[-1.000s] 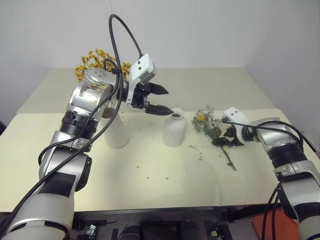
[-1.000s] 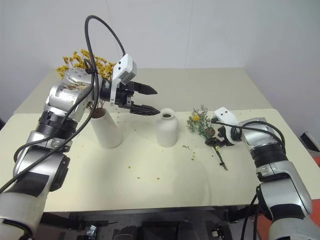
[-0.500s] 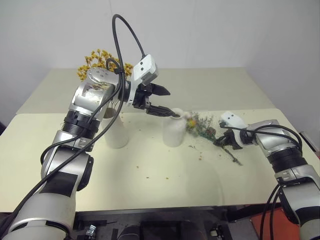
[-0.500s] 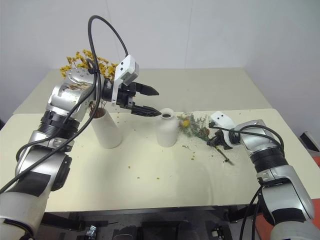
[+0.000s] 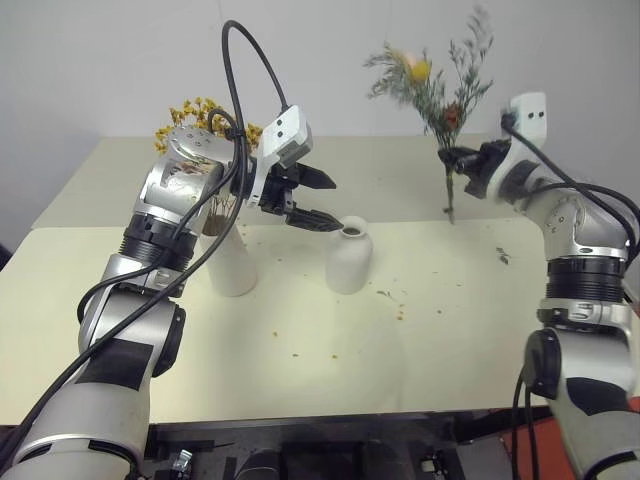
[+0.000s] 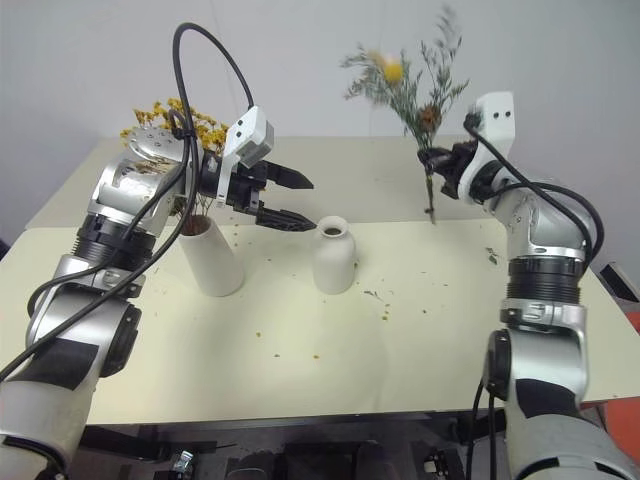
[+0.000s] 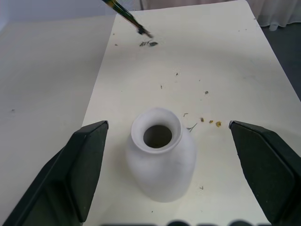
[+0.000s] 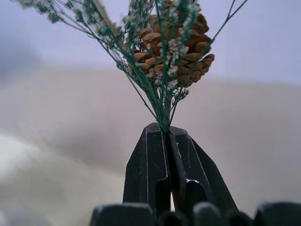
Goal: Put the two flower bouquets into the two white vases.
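Above the right gripper (image 8: 168, 141), clenched on its bare stems, the green sprig (image 5: 432, 85) stands nearly upright, well off the table (image 5: 450, 330). It looks light, springy and brittle, so the stem is the place to hold. Between the left gripper's (image 7: 167, 139) spread fingers sits the bottle vase (image 7: 161, 160); that wrist view shows its narrow mouth from above, and probably the sprig's stem tip beyond.

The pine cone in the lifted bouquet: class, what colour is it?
Brown, with lighter tan scale edges. The pine cone shows best in the right wrist view, just above the shut right claw.
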`<act>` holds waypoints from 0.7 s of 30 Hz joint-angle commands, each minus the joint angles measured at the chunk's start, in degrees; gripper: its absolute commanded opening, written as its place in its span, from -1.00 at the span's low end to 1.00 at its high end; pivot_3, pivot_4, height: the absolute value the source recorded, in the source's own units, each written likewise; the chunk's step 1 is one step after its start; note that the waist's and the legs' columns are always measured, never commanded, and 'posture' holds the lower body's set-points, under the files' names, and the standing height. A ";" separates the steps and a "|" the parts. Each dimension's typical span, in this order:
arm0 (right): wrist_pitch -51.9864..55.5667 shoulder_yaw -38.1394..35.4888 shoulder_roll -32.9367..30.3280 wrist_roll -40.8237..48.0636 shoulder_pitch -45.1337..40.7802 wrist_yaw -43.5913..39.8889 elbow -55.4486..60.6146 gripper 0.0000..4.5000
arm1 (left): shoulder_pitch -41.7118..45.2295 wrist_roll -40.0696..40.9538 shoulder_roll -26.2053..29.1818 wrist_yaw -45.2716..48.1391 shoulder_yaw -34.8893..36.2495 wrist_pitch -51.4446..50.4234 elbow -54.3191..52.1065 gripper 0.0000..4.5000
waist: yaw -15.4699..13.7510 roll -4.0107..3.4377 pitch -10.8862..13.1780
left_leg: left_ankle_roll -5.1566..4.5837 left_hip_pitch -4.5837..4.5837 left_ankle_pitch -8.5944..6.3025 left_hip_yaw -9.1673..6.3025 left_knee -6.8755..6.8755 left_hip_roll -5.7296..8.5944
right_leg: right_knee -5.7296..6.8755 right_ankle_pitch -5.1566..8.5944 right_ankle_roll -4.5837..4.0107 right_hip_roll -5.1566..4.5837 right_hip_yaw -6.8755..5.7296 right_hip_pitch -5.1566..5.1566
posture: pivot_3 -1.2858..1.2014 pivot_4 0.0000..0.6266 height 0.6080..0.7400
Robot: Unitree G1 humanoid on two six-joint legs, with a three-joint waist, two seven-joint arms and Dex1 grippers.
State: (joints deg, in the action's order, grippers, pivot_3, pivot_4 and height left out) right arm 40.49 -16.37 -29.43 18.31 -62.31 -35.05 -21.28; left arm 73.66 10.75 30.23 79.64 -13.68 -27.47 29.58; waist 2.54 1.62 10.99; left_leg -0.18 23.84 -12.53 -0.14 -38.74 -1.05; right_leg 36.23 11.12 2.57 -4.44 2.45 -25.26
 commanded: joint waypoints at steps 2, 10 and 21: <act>-4.24 -6.18 6.69 8.69 -2.13 5.01 10.44 -0.98 | 2.28 -0.58 0.36 0.69 0.82 1.52 0.07 1.00 | -0.04 0.00 0.00 | 0.00 0.00 0.00 -0.01 -0.01 0.00 | 0.00 0.00 0.00 0.00 0.00 0.00 | 0.03 -0.52 1.00; -10.81 -2.16 16.91 10.75 3.59 8.38 17.15 -0.98 | 2.11 -1.33 0.21 0.81 0.91 1.44 0.40 1.00 | 0.00 -0.01 0.00 | 0.00 0.00 0.00 -0.01 -0.01 -0.01 | 0.02 -0.01 -0.01 0.01 -0.01 0.00 | 0.03 -0.52 1.00; -16.92 6.74 20.84 8.71 14.42 6.53 24.84 -0.98 | 1.33 -1.72 0.51 0.71 0.88 0.69 -0.40 1.00 | 0.01 -0.02 0.01 | 0.00 0.00 0.00 -0.02 -0.02 -0.01 | 0.02 -0.01 -0.01 0.01 -0.01 0.00 | 0.03 -0.52 1.00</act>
State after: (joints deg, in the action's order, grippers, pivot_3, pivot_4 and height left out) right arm 25.84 -10.58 -8.65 27.20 -48.01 -28.22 0.42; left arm 73.79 9.04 30.25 80.36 -13.68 -26.56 30.68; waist 2.55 1.59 11.00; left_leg -0.18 23.84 -12.53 -0.16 -38.76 -1.06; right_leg 36.25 11.11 2.57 -4.42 2.43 -25.26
